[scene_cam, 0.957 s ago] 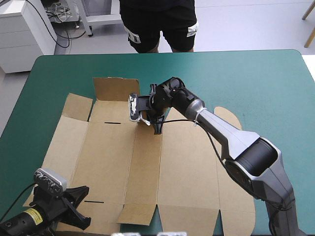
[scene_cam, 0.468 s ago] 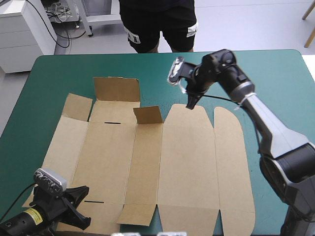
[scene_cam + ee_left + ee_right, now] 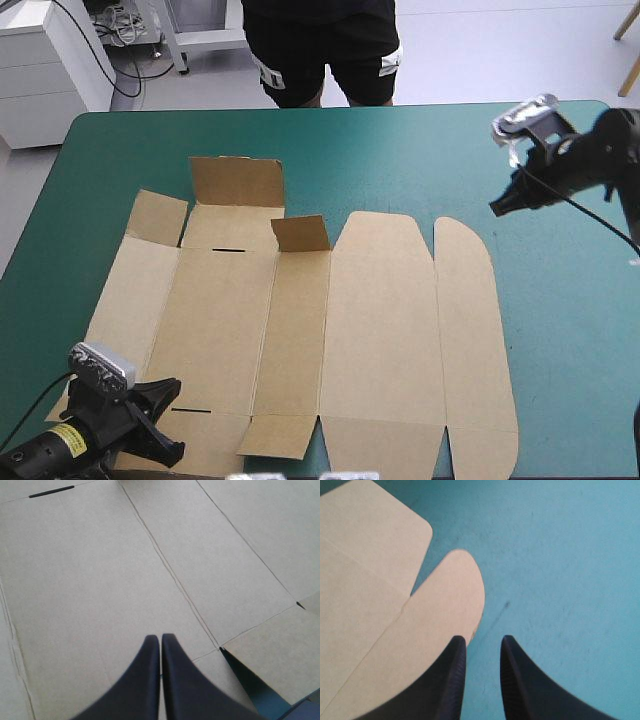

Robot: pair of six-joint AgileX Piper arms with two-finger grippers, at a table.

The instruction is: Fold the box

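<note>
The brown box (image 3: 300, 320) lies mostly flat, its long axis running from the left gripper (image 3: 160, 638), fingers pressed together over its near corner, toward the right gripper (image 3: 497, 208), slightly spread above bare teal-green cover (image 3: 560, 330) just beyond the rounded end flap (image 3: 465, 300); the left arm looks nearer

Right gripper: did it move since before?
Yes. The right gripper swung right, from over the box to above the teal-green cover near the table's right edge.
</note>
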